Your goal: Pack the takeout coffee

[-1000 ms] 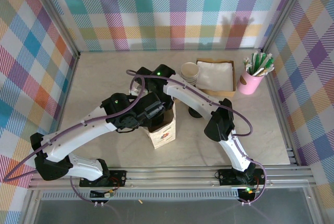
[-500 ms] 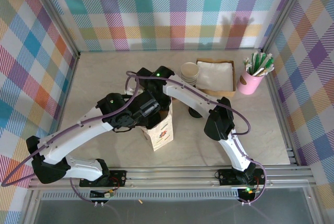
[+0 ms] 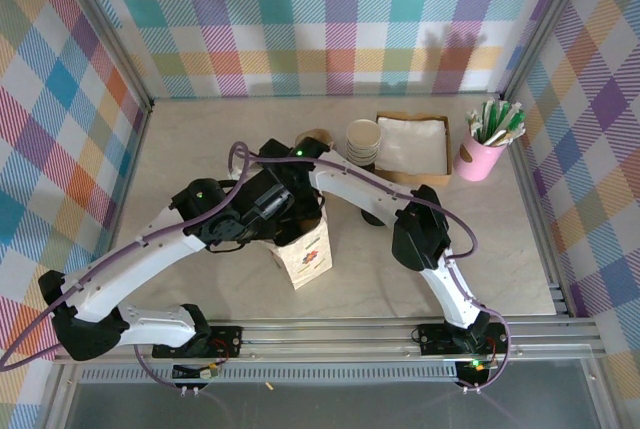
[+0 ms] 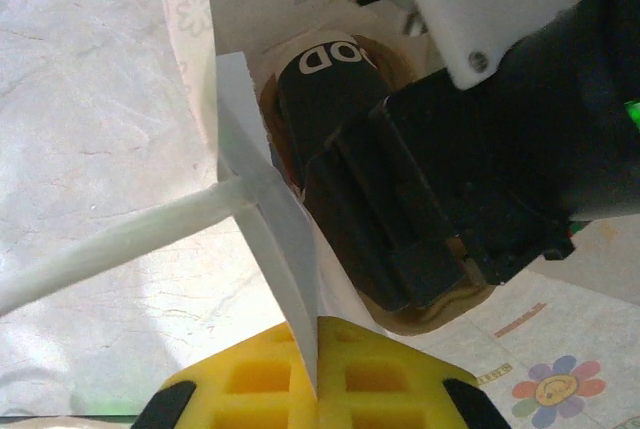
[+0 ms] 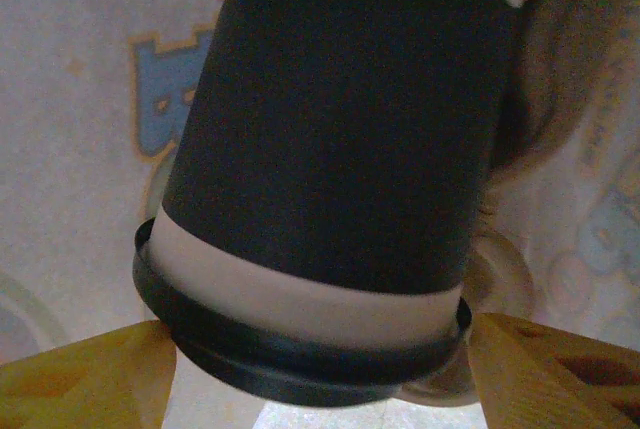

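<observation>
The takeout coffee [image 5: 320, 149], dark grey with a black lid, fills the right wrist view, inside the printed paper bag [image 3: 308, 249]. My right gripper [image 5: 310, 369] is open. Its yellow fingers [image 5: 80, 384] stand just outside the lid's rim on either side. From above, that arm reaches down into the bag's mouth beside my left gripper [image 3: 283, 211]. In the left wrist view my left gripper [image 4: 318, 369] is shut on the bag's white top edge [image 4: 270, 209], and the right gripper's dark body [image 4: 420, 219] sits in the bag opening.
Behind the bag stand a stack of lidless cups [image 3: 363, 137], a brown tray of napkins [image 3: 413, 146] and a pink cup of packets [image 3: 484, 154]. Black lids [image 3: 375, 215] lie right of the bag. Metal rails frame the table.
Both wrists have shifted a little to the left over the bag. The bag's top has been drawn that way with them.
</observation>
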Robot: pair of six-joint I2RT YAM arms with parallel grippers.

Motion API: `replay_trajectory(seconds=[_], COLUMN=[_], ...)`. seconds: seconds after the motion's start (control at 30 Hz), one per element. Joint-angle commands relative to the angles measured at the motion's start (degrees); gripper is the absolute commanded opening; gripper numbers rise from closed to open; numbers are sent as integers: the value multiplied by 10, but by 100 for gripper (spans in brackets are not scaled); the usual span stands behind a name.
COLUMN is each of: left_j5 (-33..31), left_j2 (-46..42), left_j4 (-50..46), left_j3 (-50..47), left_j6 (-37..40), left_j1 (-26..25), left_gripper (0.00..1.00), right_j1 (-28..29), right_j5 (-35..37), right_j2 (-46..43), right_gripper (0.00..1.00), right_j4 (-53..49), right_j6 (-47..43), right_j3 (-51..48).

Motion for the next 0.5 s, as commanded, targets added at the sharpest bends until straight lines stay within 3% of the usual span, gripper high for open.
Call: replay_trajectory(seconds=[0.0,0.47], left_j5=[9,19], left_j2=[-10,-9], left_j4=[5,10], left_j3=[-5,-3], left_j6=[15,21], left_j1=[3,3], left_gripper=[0,0], right_j1=[-4,-6], right_j5=[8,19], right_j2=[-12,-27], right_gripper=[76,76], right_j4=[43,126], right_j6=[-41,-126], right_j3=[-27,-71])
